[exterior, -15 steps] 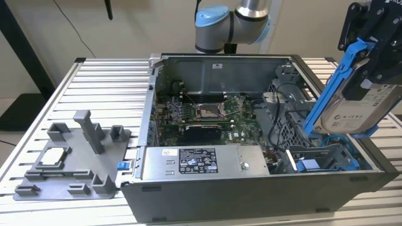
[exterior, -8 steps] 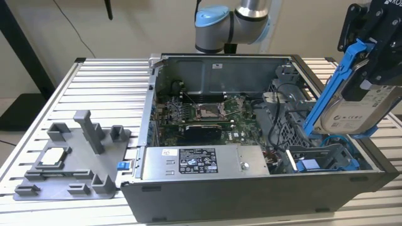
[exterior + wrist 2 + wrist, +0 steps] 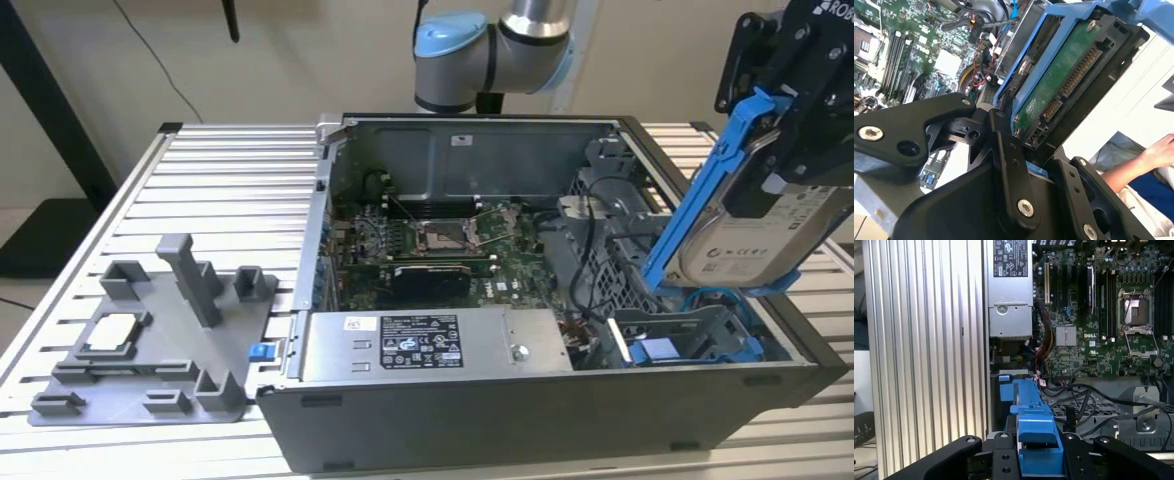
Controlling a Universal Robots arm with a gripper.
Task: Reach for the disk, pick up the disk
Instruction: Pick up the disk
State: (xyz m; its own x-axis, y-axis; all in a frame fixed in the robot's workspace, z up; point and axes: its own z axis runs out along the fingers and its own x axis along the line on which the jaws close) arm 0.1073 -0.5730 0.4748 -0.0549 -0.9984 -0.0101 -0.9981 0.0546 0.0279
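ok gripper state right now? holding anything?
Gripper: shut on the disk, held by its blue rails, tilted, above the open computer case.

The arm (image 3: 497, 55) enters from the top of the exterior view, with 2 light-blue joint caps and a silver link above it. The black gripper (image 3: 787, 150) sits high at the exterior view's right, above the open case. Its jaws are clamped on the disk (image 3: 754, 235), which hangs tilted, upper end toward the gripper, lower end down. In the second wrist view, the black fingers (image 3: 1009, 165) and their linkage bars bracket the disk (image 3: 1064, 85) at its connector end. In the first wrist view, the gripper (image 3: 1039, 460) grips the disk's blue rail between 2 black finger links.
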